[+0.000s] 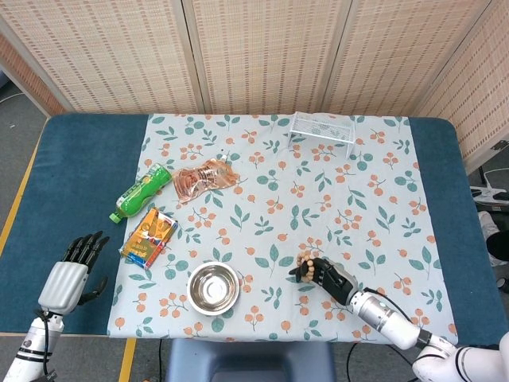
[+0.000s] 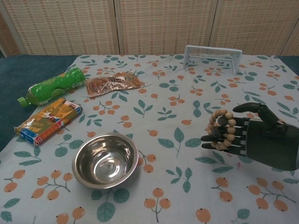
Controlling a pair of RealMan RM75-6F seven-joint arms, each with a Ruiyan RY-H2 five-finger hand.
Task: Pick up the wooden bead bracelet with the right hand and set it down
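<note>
A wooden bead bracelet (image 2: 225, 129) of pale round beads hangs looped over the dark fingers (image 2: 219, 138) of my right hand (image 2: 254, 138), held above the floral tablecloth at the front right. In the head view the same bracelet (image 1: 305, 267) shows at the tip of the right hand (image 1: 326, 274), near the table's front edge. The thumb stands apart above the fingers. My left hand (image 1: 73, 270) is held far left above the blue table surface, fingers spread and holding nothing.
A steel bowl (image 2: 105, 159) sits left of the right hand. A green bottle (image 2: 51, 86), a colourful box (image 2: 48, 120) and a snack packet (image 2: 112, 83) lie at the left. A white wire rack (image 2: 212, 56) stands at the back.
</note>
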